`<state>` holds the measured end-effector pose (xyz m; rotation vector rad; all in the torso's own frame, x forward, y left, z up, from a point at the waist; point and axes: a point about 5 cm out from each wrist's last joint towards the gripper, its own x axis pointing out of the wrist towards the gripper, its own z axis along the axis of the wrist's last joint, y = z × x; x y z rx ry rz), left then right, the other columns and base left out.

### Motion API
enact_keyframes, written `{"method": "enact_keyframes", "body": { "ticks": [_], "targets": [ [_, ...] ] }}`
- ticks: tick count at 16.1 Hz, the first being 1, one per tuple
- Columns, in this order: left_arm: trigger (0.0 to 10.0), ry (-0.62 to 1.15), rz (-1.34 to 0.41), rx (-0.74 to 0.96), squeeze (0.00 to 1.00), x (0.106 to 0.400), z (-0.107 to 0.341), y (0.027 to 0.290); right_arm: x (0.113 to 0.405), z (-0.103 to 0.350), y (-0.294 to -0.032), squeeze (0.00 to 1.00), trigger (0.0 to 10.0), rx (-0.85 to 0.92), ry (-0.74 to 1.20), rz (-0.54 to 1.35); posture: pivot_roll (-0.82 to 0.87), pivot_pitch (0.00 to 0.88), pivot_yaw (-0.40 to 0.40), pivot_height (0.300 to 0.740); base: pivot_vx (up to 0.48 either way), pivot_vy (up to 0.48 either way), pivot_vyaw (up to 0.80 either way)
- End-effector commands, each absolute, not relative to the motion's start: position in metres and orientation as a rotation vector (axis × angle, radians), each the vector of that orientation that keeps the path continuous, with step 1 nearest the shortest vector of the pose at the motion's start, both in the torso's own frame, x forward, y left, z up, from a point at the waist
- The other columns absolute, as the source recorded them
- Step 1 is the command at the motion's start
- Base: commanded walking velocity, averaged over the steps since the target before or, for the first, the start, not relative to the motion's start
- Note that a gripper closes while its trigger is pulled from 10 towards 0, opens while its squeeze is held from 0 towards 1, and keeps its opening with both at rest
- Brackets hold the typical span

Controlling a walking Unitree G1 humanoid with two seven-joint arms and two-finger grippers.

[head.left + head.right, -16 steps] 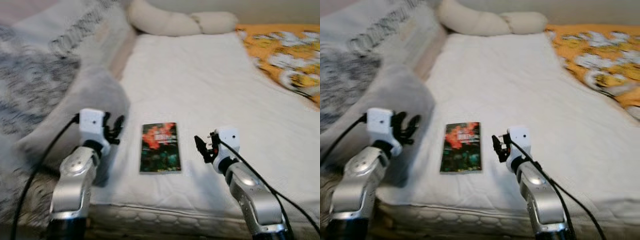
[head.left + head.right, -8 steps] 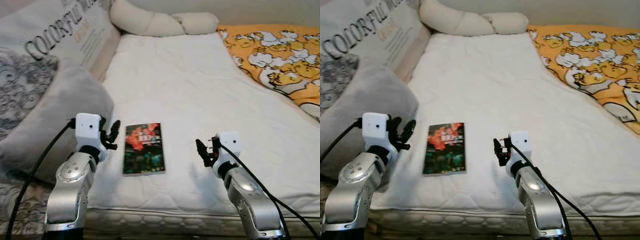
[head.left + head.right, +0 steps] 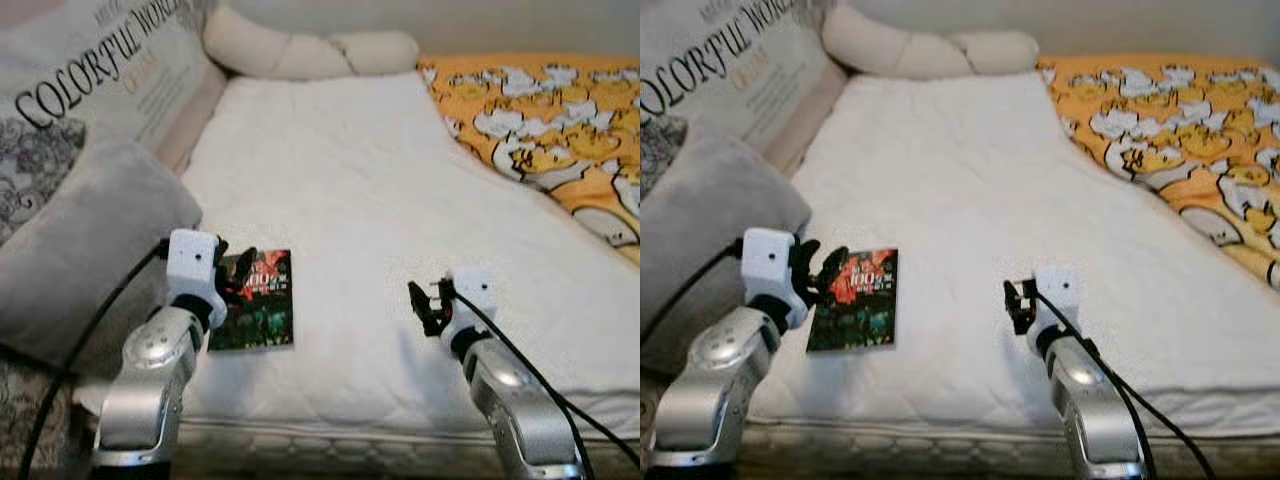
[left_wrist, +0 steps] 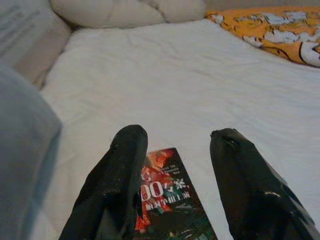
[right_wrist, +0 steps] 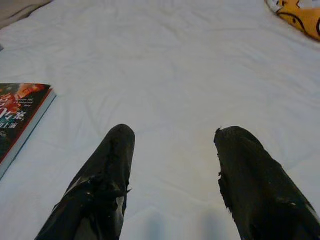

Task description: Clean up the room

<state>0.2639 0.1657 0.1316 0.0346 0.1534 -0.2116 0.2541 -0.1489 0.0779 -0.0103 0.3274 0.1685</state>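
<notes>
Left eye view, book: we see 1 book (image 3: 255, 299) with a dark red and green cover lying flat on the white mattress (image 3: 370, 200), close to the mattress's near edge and toward its left side.
Left eye view, left gripper: our left gripper (image 3: 238, 276) hovers at the book's left edge, overlapping its upper left corner; its 2 black fingers stand apart.
Left eye view, right gripper: our right gripper (image 3: 428, 305) hangs over bare sheet near the near edge, well apart from the book, on the book's right; its 2 black fingers stand apart.
Right eye view, surroundings: a grey pillow (image 3: 700, 235) sits at the mattress's left edge, a printed cushion (image 3: 725, 70) behind it, a cream bolster (image 3: 925, 50) along the far edge and an orange patterned blanket (image 3: 1180, 130) over the right side.
Left wrist view, pincer: the 2 fingers (image 4: 120, 185) are spread, nothing between them, and the book lies beneath and between them; 1 finger covers part of the cover. We cannot tell whether they touch it.
Right wrist view, pincer: the 2 fingers (image 5: 105, 180) are parted over bare white sheet, empty; the book's corner shows off to one side, well clear of them.
</notes>
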Motion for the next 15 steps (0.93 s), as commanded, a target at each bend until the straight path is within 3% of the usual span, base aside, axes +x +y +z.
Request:
{"method": "enact_keyframes", "body": {
  "ticks": [1,15],
  "targets": [
    [10.0,0.171,-0.191,0.037,0.00,0.2608,0.1291,0.1710,0.2558,0.0819,-0.1425,0.00,10.0,-0.004,0.315,0.195,-0.01,0.000,0.024,0.740,0.000,-0.270,0.00],
    [10.0,0.194,-0.204,0.042,0.00,0.2596,0.1240,0.1710,0.2539,0.0772,-0.1486,0.00,10.0,-0.041,0.340,0.179,-0.01,0.000,0.026,0.740,0.000,-0.269,0.00]
  ]
}}
